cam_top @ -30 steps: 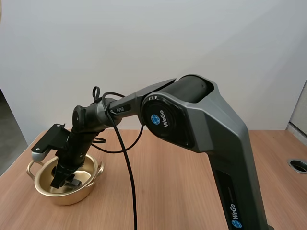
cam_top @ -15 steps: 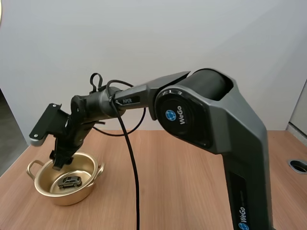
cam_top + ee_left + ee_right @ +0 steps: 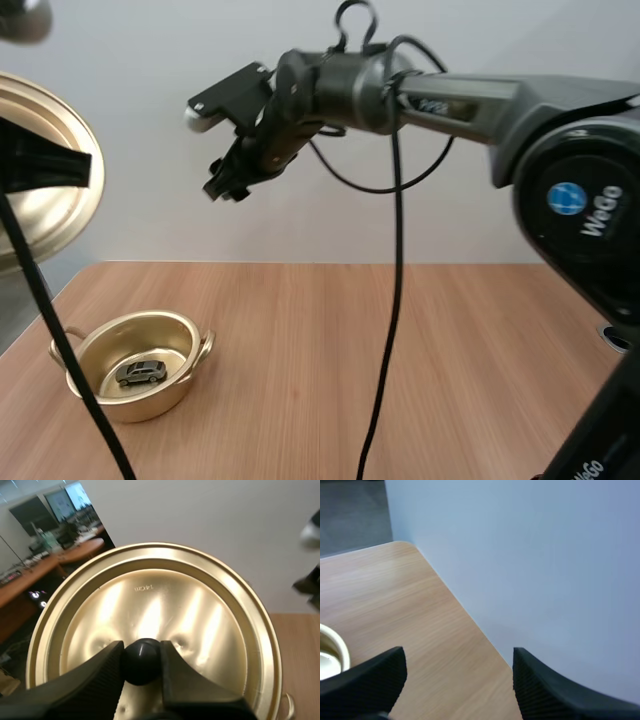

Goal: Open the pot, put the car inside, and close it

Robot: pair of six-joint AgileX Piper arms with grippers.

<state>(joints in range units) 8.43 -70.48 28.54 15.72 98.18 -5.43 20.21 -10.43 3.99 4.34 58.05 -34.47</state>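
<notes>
Wooden table [image 3: 400,340] bears the pot [image 3: 142,406]; left hand [image 3: 141,653] clamps the lid [image 3: 165,605], right hand [image 3: 457,661] gapes.

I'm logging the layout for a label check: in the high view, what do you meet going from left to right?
lid → pot with the car inside → right gripper, raised high

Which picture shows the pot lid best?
The left wrist view: the lid faces the camera, its knob pinched by the left pincer. The high view catches just part of it.
</notes>
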